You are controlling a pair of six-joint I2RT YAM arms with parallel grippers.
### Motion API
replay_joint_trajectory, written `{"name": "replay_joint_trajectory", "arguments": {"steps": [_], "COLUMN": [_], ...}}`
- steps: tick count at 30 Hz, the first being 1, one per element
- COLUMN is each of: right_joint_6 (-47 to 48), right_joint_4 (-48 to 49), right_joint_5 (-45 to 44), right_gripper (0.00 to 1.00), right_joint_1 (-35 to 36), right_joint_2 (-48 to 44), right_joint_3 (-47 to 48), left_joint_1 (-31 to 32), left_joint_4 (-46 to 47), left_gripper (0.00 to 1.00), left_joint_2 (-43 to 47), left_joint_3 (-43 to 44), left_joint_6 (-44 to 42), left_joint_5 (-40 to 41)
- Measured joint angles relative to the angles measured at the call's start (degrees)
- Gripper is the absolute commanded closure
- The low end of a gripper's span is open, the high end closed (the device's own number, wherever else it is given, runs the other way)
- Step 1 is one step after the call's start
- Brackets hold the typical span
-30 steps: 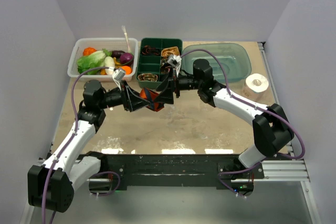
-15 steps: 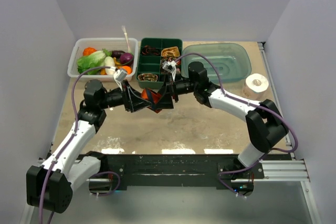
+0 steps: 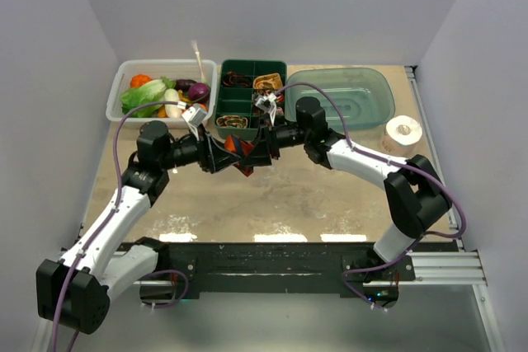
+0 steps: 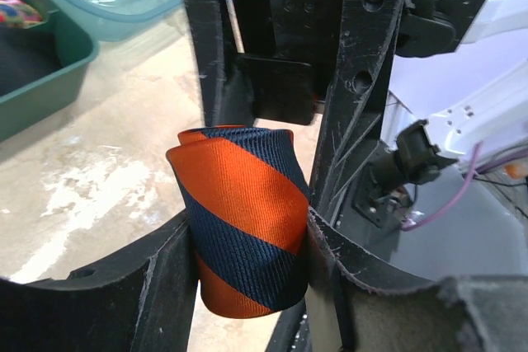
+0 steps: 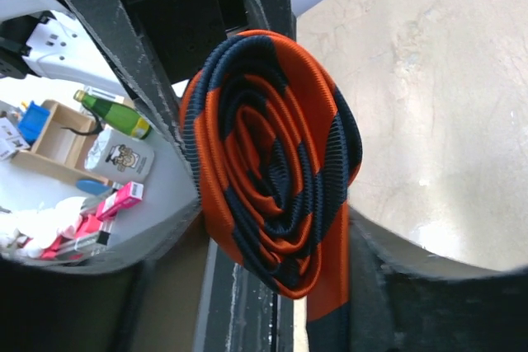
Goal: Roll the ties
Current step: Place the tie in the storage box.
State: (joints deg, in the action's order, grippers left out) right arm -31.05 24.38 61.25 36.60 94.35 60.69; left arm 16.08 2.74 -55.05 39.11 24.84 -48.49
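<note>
An orange-and-navy striped tie (image 3: 237,152), rolled into a coil, hangs above the table between both grippers, just in front of the green tray (image 3: 252,62). My left gripper (image 3: 221,154) is shut on the roll's sides; in the left wrist view the roll (image 4: 243,220) is squeezed between my fingers (image 4: 165,278). My right gripper (image 3: 256,150) meets it from the right; in the right wrist view the coil's spiral end (image 5: 272,154) sits between its jaws, and a flat tail lies against the right finger (image 5: 396,286). Small coiled ties, brown (image 3: 233,122) and gold (image 3: 267,82), lie in the tray.
A clear bin of toy vegetables (image 3: 162,92) stands back left. A teal plastic tub (image 3: 340,95) stands back right, with a white paper roll (image 3: 403,131) beside it. White walls close in on three sides.
The right gripper has partly closed around the rolled tie. It has shifted slightly down the view, away from the green tray.
</note>
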Motion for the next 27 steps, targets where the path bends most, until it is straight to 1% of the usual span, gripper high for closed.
{"name": "replay_joint_trajectory", "arguments": {"steps": [1, 2, 4, 5, 8, 9, 12, 20, 23, 27], "right_joint_6": [-0.5, -1.11, -2.27, -2.64, -4.26, -4.61, -5.44, -6.1, -6.54, -8.7], "right_joint_4": [0.55, 0.87, 1.88, 2.27, 3.58, 3.74, 4.42, 4.46, 5.29, 8.59], "right_joint_5": [0.07, 0.02, 0.17, 0.17, 0.07, -0.02, -0.31, -1.4, -1.53, -1.75], "right_gripper": [0.53, 0.62, 0.69, 0.76, 0.83, 0.88, 0.89, 0.89, 0.89, 0.89], "right_joint_1": [-0.02, -0.09, -0.26, -0.28, -0.22, -0.15, 0.04, 0.15, 0.13, 0.26], "right_joint_2": [0.15, 0.28, 0.81, 0.98, 1.99, 2.14, 2.8, 3.56, 4.66, 6.69], "right_joint_3": [0.0, 0.0, 0.0, 0.0, 0.0, 0.0, 0.02, 1.07, 1.51, 1.51], "left_joint_1": [0.24, 0.46, 0.9, 0.98, 1.46, 1.64, 1.86, 2.21, 2.19, 2.34], "left_joint_4": [-0.52, -0.96, -1.66, -1.77, -2.23, -2.51, -3.82, -5.81, -6.69, -8.22], "left_gripper": [0.48, 0.48, 0.48, 0.48, 0.46, 0.46, 0.44, 0.43, 0.37, 0.26], "left_joint_2": [0.0, 0.04, 0.11, 0.11, 0.11, 0.11, 0.13, 0.35, -0.57, -2.6], "left_joint_3": [0.26, 0.5, 0.85, 0.9, 0.96, 0.96, 1.2, 2.47, 3.15, 4.63], "left_joint_6": [-0.37, -0.55, -1.01, -1.11, -1.86, -1.97, -2.16, -2.49, -2.36, -1.97], "left_joint_5": [0.9, 1.7, 3.37, 3.93, 6.08, 6.82, 8.57, 11.8, 12.92, 14.19]}}
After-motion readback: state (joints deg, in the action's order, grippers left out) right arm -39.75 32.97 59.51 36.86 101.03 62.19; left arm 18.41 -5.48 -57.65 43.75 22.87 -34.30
